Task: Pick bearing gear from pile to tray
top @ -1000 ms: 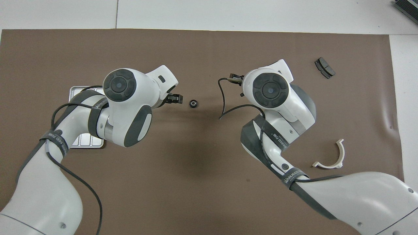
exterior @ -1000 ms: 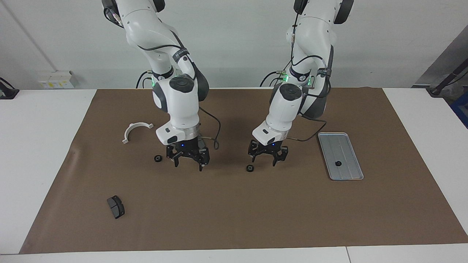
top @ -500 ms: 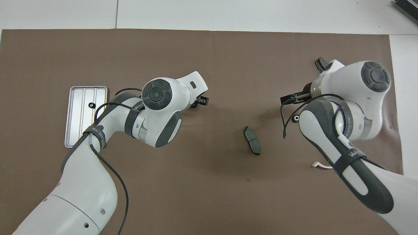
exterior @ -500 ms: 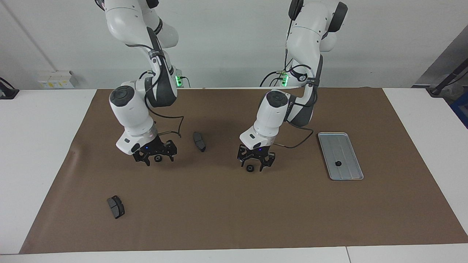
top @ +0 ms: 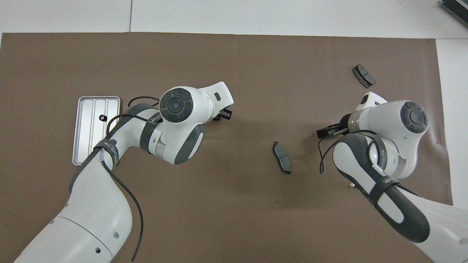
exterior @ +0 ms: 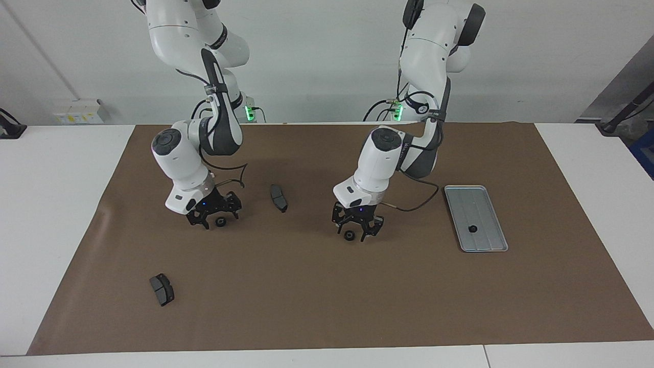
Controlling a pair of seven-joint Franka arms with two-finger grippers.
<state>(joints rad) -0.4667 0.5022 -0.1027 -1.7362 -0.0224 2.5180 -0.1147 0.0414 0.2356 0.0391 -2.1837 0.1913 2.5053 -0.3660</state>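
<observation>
A small black ring (exterior: 349, 235) lies on the brown mat. My left gripper (exterior: 354, 233) is low over it, open, with a finger on each side. A second black ring (exterior: 220, 222) lies toward the right arm's end. My right gripper (exterior: 217, 221) is low and open around it. The silver tray (exterior: 483, 204) lies at the left arm's end with one black ring (exterior: 472, 228) in it. In the overhead view the tray (top: 86, 138) and its ring (top: 102, 117) show, and the arms hide both loose rings.
One dark grey pad (exterior: 278, 198) lies between the two grippers, also in the overhead view (top: 282, 157). Another pad (exterior: 162, 289) lies farther from the robots at the right arm's end (top: 363, 75). The right arm hides the white half-ring.
The right arm swung toward its own end of the table and came down over one ring. The left gripper shifted over the other ring and lowered. A pad came into view.
</observation>
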